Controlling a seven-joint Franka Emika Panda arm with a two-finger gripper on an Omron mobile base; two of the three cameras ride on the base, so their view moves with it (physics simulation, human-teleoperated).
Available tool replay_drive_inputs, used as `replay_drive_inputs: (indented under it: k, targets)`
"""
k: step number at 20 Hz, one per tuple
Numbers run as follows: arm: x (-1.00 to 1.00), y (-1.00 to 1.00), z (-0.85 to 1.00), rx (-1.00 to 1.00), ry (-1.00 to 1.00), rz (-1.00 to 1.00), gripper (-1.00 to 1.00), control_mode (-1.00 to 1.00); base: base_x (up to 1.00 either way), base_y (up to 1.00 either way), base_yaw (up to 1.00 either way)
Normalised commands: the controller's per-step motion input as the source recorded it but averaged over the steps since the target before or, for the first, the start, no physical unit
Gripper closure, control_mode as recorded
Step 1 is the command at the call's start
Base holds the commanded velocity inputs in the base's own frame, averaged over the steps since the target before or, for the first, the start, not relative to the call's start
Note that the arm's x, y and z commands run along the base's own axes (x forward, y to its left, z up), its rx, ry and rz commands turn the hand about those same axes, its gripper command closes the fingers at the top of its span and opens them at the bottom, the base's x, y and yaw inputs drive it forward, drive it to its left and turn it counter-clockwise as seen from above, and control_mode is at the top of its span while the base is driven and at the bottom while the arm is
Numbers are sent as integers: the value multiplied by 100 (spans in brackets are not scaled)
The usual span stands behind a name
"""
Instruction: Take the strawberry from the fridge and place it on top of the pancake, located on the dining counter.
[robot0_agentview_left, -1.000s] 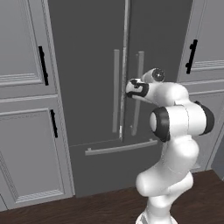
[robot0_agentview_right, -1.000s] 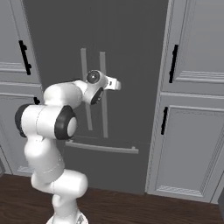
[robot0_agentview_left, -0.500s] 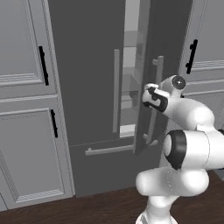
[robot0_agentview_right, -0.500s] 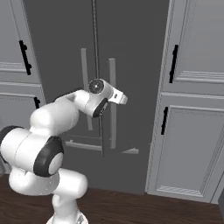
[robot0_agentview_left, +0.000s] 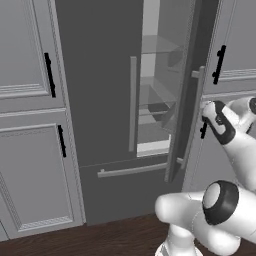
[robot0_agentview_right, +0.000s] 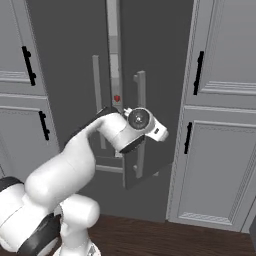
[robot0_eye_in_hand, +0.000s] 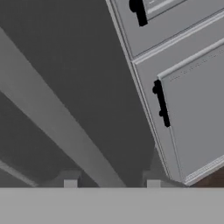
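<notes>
Left base view shows fridge (robot0_agentview_left: 105, 100) shelves; right shows the strawberry (robot0_agentview_right: 117, 98); fingers (robot0_eye_in_hand: 70, 183) are open near the door handle (robot0_eye_in_hand: 65, 131).

base views: behind arm, both facing fridge (robot0_agentview_left: 100, 100) | hand view: close on its door

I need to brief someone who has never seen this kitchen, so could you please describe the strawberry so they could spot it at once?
Start at the tall dark grey fridge between the light grey panelled cabinets; its right door stands partly open. In the narrow gap between the doors, seen in the right base view, the strawberry sits roughly level with the upper part of the door handles. It is the only tiny bright red thing among the greys.
</notes>
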Motion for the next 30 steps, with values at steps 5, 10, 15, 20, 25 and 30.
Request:
replay_drive_inputs:
  k: [5,10,15,20,25,30]
  targets:
    - [-72,36,93,-17,18,-4,-100,-100,0,0,0]
    - [-2,100,78,-56,42,5,-100,-100,0,0,0]
    - [-1,100,27,-58,43,12,-100,-100,0,0,0]
    - [47,42,-59,-24,30,17,-100,-100,0,0,0]
    - [97,79,-41,-27,9,2,-100,-100,0,0,0]
    - [69,40,-16,-23,2,8,-100,-100,0,0,0]
